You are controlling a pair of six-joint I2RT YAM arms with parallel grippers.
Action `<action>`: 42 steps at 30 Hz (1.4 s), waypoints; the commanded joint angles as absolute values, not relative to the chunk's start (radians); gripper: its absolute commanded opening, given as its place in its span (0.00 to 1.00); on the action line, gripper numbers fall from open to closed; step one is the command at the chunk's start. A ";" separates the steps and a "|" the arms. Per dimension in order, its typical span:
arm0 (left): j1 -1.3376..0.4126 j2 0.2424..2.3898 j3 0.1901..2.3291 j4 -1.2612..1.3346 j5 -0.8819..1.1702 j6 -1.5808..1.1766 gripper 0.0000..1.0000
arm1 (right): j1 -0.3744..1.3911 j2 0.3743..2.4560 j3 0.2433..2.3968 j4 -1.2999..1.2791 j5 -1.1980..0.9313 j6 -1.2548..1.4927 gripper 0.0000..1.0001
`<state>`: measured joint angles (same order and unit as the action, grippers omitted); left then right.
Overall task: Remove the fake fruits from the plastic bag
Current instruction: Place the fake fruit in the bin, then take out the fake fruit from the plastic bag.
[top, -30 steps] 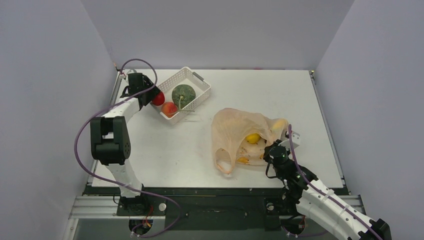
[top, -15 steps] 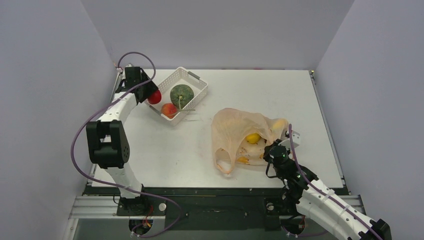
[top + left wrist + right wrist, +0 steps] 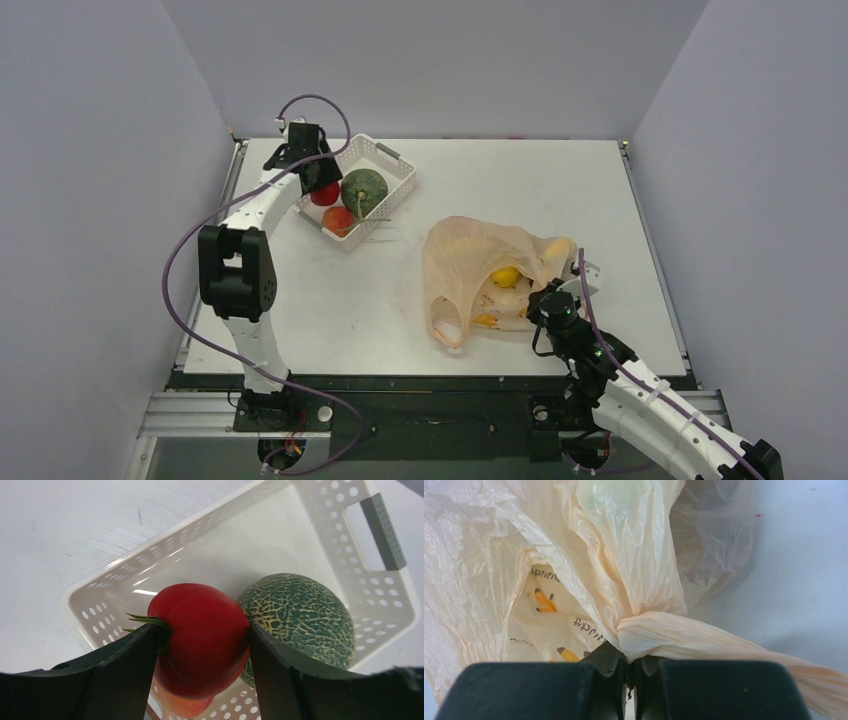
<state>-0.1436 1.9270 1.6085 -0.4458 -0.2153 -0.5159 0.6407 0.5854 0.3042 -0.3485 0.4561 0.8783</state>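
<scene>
The placing of one fruit is being carried out. The glossy red tomato-like plastic fruit (image 3: 205, 630) is being pinched between the fingers of the left gripper (image 3: 322, 188). It is being held over the white perforated plastic basket (image 3: 350, 545), just beside the dark green netted melon (image 3: 300, 620) lying in it. An orange-pink peach (image 3: 185, 707) is also lying in the basket, below the red fruit.

As judged, the next move calls for the red fruit to be lowered into free basket space and the jaws to be spread, without the melon being pushed.

The thin crinkly pale-orange translucent plastic bag (image 3: 470, 260) is lying on the white table (image 3: 560, 180), well apart from the basket. A gathered fold of its film is being clamped by the right gripper (image 3: 630, 672), whose fingers are pressed together on it. A yellow oval fruit (image 3: 506, 276) is showing through the film inside the bag. Whether the smaller yellow-orange shapes beside it are fruits or prints cannot be told.
</scene>
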 commanded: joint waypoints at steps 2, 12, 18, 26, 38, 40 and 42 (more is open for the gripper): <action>-0.125 1.944 1.651 -0.434 -0.226 -0.465 0.71 | 0.634 0.564 0.323 -0.345 0.470 0.877 0.00; -0.107 1.909 1.595 -0.382 -0.187 -0.421 0.97 | 0.634 0.581 0.328 -0.339 0.474 0.872 0.00; -0.125 1.772 1.524 -0.375 -0.034 -0.461 0.97 | 0.634 0.586 0.341 -0.340 0.474 0.863 0.00; -0.260 1.427 1.196 -0.194 0.345 -0.581 0.97 | 0.636 0.621 0.366 -0.304 0.416 0.797 0.00; -0.846 1.341 0.873 0.175 0.259 -0.730 0.93 | 0.752 0.716 0.326 -0.146 0.315 0.825 0.00; -0.903 1.403 0.907 0.182 0.229 -0.738 0.91 | 0.786 0.717 0.327 -0.158 0.347 0.848 0.00; -0.937 1.465 0.944 0.169 0.195 -0.733 0.89 | 0.806 0.694 0.321 -0.189 0.395 0.890 0.00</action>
